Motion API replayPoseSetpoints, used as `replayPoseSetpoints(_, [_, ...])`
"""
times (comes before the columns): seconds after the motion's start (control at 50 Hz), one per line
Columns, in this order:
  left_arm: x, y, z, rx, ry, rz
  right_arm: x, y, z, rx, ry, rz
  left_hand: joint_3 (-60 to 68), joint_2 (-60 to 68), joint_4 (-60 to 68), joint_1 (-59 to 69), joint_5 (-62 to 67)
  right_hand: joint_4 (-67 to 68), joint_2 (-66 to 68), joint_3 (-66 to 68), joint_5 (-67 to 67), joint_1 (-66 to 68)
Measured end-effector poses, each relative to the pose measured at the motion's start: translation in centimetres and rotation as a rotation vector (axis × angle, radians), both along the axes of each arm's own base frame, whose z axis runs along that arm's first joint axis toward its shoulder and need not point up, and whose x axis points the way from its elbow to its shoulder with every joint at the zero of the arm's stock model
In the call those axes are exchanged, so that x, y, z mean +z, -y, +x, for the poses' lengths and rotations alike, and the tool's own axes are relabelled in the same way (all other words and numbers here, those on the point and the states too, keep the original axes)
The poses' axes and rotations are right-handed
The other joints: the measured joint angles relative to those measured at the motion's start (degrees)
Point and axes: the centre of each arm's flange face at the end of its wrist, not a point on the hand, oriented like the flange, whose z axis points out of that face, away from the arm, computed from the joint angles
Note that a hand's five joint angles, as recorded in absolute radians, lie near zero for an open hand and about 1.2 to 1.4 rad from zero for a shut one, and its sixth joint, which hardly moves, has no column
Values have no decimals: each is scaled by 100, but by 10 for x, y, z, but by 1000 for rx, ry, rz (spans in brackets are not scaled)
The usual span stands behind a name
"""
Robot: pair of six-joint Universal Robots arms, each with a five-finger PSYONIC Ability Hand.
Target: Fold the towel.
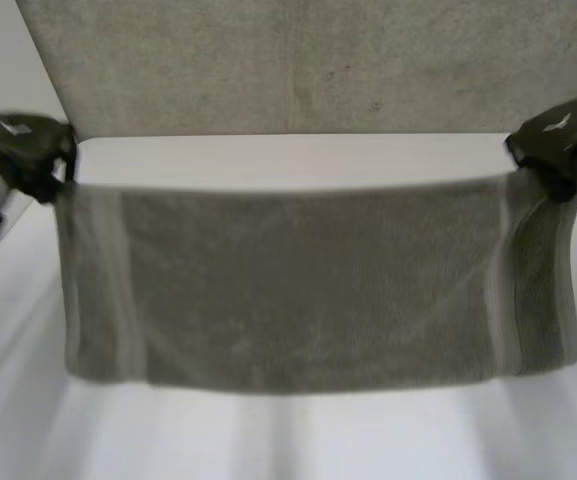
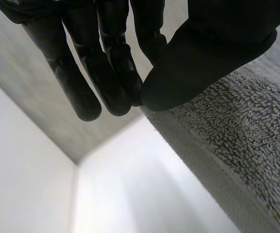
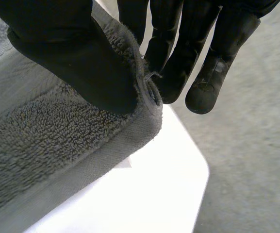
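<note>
A grey towel (image 1: 298, 280) hangs lifted between my two hands, all of it in the air above the white table (image 1: 288, 155). My left hand (image 1: 28, 150) pinches the towel's left top corner; in the left wrist view the thumb (image 2: 203, 58) presses the towel (image 2: 237, 145) against the fingers (image 2: 115, 82). My right hand (image 1: 558, 140) pinches the right top corner; in the right wrist view the thumb (image 3: 76, 63) clamps the towel's edge (image 3: 57, 141) against the fingers (image 3: 178, 73).
The white table (image 1: 268, 440) shows in front of the hanging towel and in a strip beneath the lifted edge. Lighter stripes (image 1: 118, 290) run down the towel near both ends.
</note>
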Motion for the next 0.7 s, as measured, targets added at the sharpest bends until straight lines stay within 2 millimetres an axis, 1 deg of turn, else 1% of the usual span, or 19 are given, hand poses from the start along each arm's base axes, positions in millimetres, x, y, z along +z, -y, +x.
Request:
replayPoseSetpoints(0.06, [-19,13,-9,-22,10,42,-20,16,10,9,-26,-12,0,0,0,0,0,0,0,0,0,-1])
replayPoseSetpoints(0.1, [-25,25,-19,-43,13,33,-23,32,17,10,-17,-78,0,0,0,0,0,0,0,0,0,11])
replayPoseSetpoints(0.12, [-25,25,-19,-43,13,33,-23,32,17,10,-17,-78,0,0,0,0,0,0,0,0,0,11])
replayPoseSetpoints(0.14, [-18,37,-26,-59,7,-18,-17,45,23,8,11,-169,0,0,0,0,0,0,0,0,0,20])
replayPoseSetpoints(0.2, [4,51,-34,-71,-15,-137,3,59,30,2,76,-326,0,0,0,0,0,0,0,0,0,19])
replayPoseSetpoints(0.26, [38,63,-40,-73,-53,-316,38,67,35,-5,175,-525,0,0,0,0,0,0,0,0,0,38])
replayPoseSetpoints(0.28, [50,66,-41,-69,-70,-380,50,67,36,-8,212,-589,0,0,0,0,0,0,0,-1,0,41])
replayPoseSetpoints(0.3, [76,68,-40,-59,-110,-504,75,65,35,-12,284,-712,0,0,0,0,0,0,0,-1,0,42])
replayPoseSetpoints(0.32, [89,67,-39,-52,-135,-562,83,63,34,-13,309,-752,0,0,0,0,0,0,0,-1,0,42])
replayPoseSetpoints(0.34, [89,67,-39,-52,-135,-562,83,63,34,-13,309,-752,0,0,0,0,0,0,0,-1,0,42])
replayPoseSetpoints(0.38, [120,62,-35,-37,-217,-701,105,54,31,-13,383,-864,0,0,0,0,0,0,0,-1,0,49])
replayPoseSetpoints(0.46, [136,55,-27,-28,-318,-769,112,42,26,-11,429,-896,0,0,0,0,0,0,0,-1,82,93])
replayPoseSetpoints(0.52, [125,55,-21,-16,-345,-732,99,39,26,-5,419,-838,0,0,0,0,0,0,0,-1,85,122])
replayPoseSetpoints(0.56, [125,55,-21,-16,-345,-732,99,39,26,-5,419,-838,0,0,0,0,0,0,0,-1,85,122])
replayPoseSetpoints(0.58, [94,57,-15,3,-336,-637,85,38,27,7,403,-773,0,0,0,0,0,0,0,-1,85,125])
replayPoseSetpoints(0.6, [85,58,-14,7,-331,-607,67,37,29,29,382,-699,0,0,0,0,0,0,0,-1,85,133])
replayPoseSetpoints(0.64, [69,57,-12,10,-320,-560,55,37,31,48,370,-651,0,0,0,0,0,0,0,-1,85,132])
replayPoseSetpoints(0.66, [48,56,-11,9,-306,-497,37,37,33,74,355,-589,0,0,0,0,0,0,0,-1,85,143])
replayPoseSetpoints(0.7, [31,54,-10,5,-295,-446,19,37,36,98,341,-532,0,0,0,0,0,0,0,-1,85,154])
